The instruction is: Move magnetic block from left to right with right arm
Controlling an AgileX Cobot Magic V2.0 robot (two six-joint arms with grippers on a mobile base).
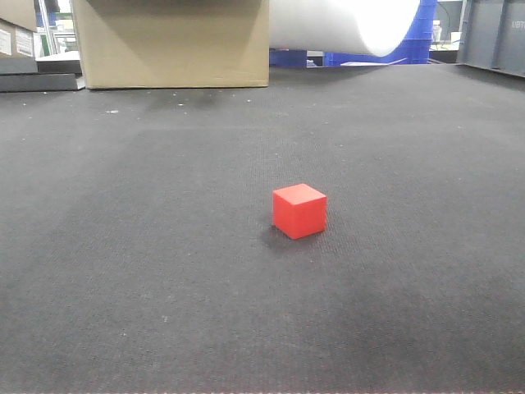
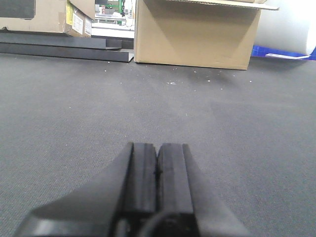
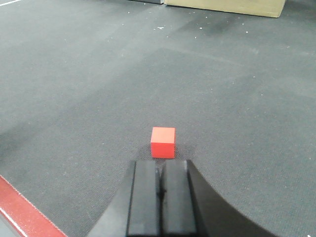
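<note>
— One red cube (image 1: 299, 211) is seen on the dark mat (image 1: 148, 271), resting flat, apart from everything else. Can a long axis be made out?

— None can be made out; the faces look equal. From the front view one vertical edge is turned toward the camera, while from the right wrist view a flat face is presented squarely.

— How is the right gripper (image 3: 160, 170) held?

— Its fingers are pressed together, nothing pinched between them, well away from the cube and above the mat.

— And the left gripper (image 2: 157, 163)?

— Also pressed together, high over bare mat, pointed toward a cardboard box (image 2: 197, 34).
</note>
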